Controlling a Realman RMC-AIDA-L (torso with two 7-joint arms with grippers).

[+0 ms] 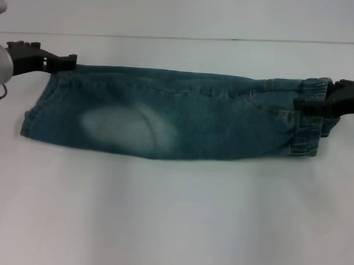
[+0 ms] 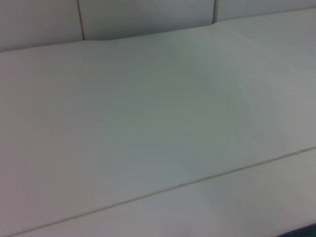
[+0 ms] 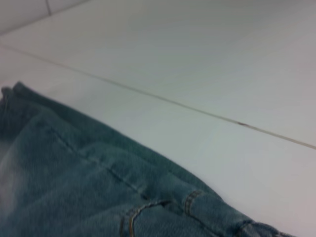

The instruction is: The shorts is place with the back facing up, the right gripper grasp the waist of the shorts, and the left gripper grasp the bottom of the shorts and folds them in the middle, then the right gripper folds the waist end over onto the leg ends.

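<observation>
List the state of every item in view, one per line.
shorts: folded lengthwise in half, lying flat across the table, waist toward the robot's right, leg ends toward its left.
left hand: at the far corner of the leg ends, above the denim.
right hand: over the waistband, above the denim.
table: white, bears the shorts.

shorts (image 1: 178,115) flat across table (image 1: 173,226), L claw (image 1: 62,62) at leg end, R claw (image 1: 310,105) at waist
</observation>
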